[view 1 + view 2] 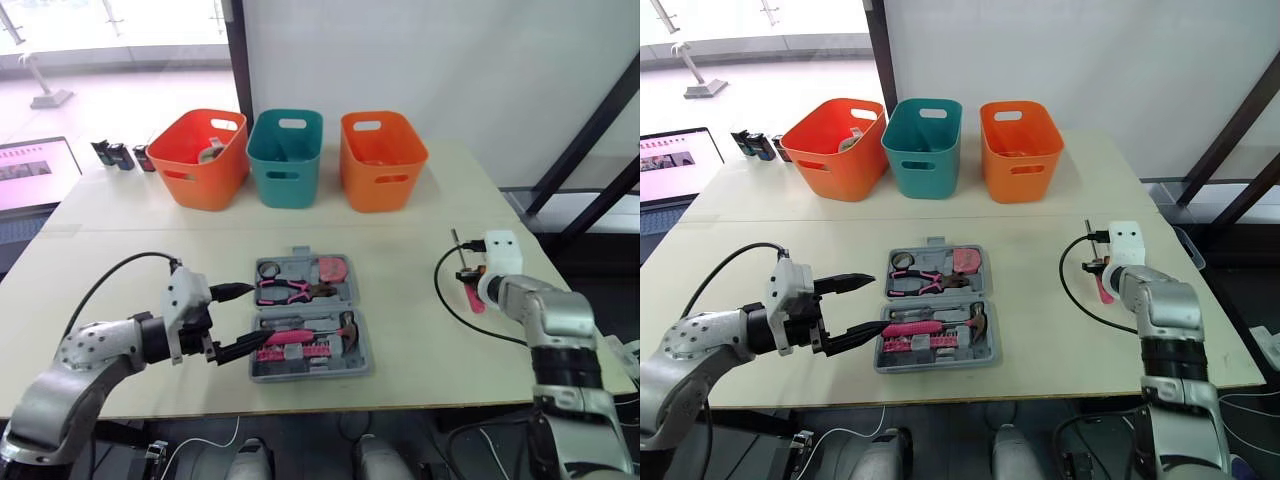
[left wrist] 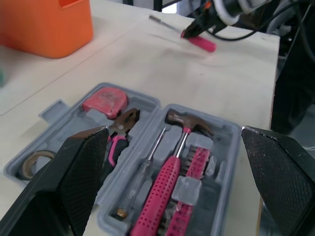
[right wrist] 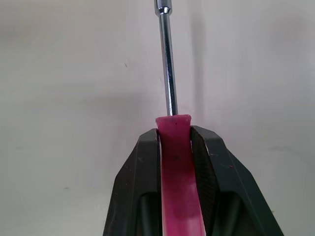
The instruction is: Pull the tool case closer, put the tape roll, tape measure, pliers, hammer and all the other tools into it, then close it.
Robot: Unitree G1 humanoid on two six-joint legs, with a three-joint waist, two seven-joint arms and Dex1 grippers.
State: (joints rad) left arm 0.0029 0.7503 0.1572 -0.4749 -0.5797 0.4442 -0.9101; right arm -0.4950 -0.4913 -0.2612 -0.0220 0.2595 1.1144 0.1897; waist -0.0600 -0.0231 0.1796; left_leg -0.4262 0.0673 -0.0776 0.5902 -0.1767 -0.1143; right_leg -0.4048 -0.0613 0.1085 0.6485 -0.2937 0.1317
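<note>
While pinching a pink-handled steel screwdriver (image 3: 174,164) tight in the right gripper (image 3: 174,135), well right of the open grey plastic tool case (image 1: 315,371):
holds the left gripper (image 1: 255,316) spread wide, empty, at the case's left edge.

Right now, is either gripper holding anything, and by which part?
The right gripper clamps a pink-handled screwdriver by its handle, at the end next to the metal shaft. The left gripper is open, holding nothing.
</note>
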